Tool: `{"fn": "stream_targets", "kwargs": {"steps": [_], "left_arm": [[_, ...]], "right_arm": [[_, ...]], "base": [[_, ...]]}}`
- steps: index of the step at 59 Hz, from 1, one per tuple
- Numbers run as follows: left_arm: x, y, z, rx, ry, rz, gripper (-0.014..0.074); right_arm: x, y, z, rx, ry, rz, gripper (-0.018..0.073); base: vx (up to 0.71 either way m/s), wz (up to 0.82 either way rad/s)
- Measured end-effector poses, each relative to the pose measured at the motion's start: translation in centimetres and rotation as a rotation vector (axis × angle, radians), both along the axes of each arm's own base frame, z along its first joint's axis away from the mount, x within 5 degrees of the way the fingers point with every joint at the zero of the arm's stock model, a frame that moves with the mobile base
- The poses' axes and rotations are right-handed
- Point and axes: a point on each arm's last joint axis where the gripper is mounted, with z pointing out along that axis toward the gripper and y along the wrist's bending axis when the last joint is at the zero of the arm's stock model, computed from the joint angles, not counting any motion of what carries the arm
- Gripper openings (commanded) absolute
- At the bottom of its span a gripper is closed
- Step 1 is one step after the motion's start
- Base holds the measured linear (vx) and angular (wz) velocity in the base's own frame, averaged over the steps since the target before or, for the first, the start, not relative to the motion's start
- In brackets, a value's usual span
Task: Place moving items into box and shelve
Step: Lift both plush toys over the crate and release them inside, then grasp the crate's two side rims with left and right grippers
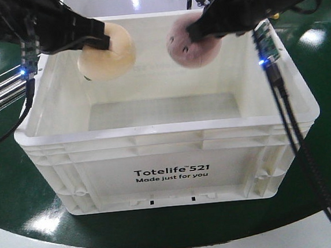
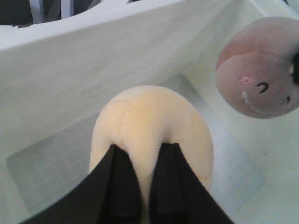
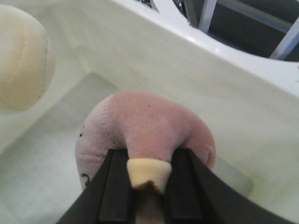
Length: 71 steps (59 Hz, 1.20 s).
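box (image 1: 166, 136): white crate nearest the front camera, black "Totelife 521 Made just for you" print facing it, sat on a dark green table top.
box bottom: pale and flat, in plain sight in all three views.
left arm (image 1: 52, 26): reaching in from the left over the rim, angled down and inward.
left pincer (image 1: 105, 41): nearly closed, clamped on the tan bun (image 1: 110, 56).
tan bun: up in the air around rim height, over the far-left part of the box, well off the bottom.
right arm (image 1: 248, 3): same pose mirrored, slanting in from the upper right.
right pincer (image 1: 195, 34): squeezed tight on the pink lump (image 1: 191, 47).
pink lump: hanging over the far-right part, level with the bun, clear gap between the two.
wrist views only: black fingers (image 2: 122, 186) pinching a fold of the bun, cream tip (image 3: 148, 171) poking out between the right fingers (image 3: 114, 186), clear look at the little stitched face (image 2: 261, 87) on the pink one.
front view only: the print, both arms at once, a black cable (image 1: 297, 141) trailing down the right side.
way back: metal bars (image 3: 286, 41) past the far wall.
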Motion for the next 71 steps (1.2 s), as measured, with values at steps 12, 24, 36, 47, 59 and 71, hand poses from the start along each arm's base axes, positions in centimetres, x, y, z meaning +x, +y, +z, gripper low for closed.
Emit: {"fn": "stream_targets", "kwargs": {"steps": [12, 24, 36, 47, 59, 71], "left_arm": [[1.4, -1.3, -2.7, 0.055, 0.031, -0.063, 0.0313], [1.8, -1.6, -3.6, 0.062, 0.055, -0.067, 0.0513], [1.4, -1.4, -2.1, 0.051, 0.014, -0.065, 0.0523], [-0.4, -0.2, 2.2, 0.062, -0.152, -0.046, 0.0523], [-2.4, 2.6, 5.6, 0.085, -0.266, 0.110, 0.0523], [-1.6, 5.4, 4.3, 0.150, -0.207, 0.271, 0.0523]], "right_arm": [[0.2, 3.0, -2.6, -0.077, 0.048, 0.054, 0.0416], [0.2, 4.3, -3.5, -0.067, 0.073, 0.064, 0.0595], [-0.2, 3.9, -1.0, 0.036, -0.029, -0.003, 0.0596], [-1.9, 0.6, 3.1, 0.050, -0.147, -0.084, 0.0594], [-1.8, -5.5, 4.7, 0.029, -0.134, -0.295, 0.0594], [-1.5, -7.5, 0.8, -0.045, -0.009, -0.344, 0.0594]], "base": [[0.00, 0.00], [0.00, 0.00], [0.00, 0.00], [0.00, 0.00], [0.00, 0.00], [0.00, 0.00]]}}
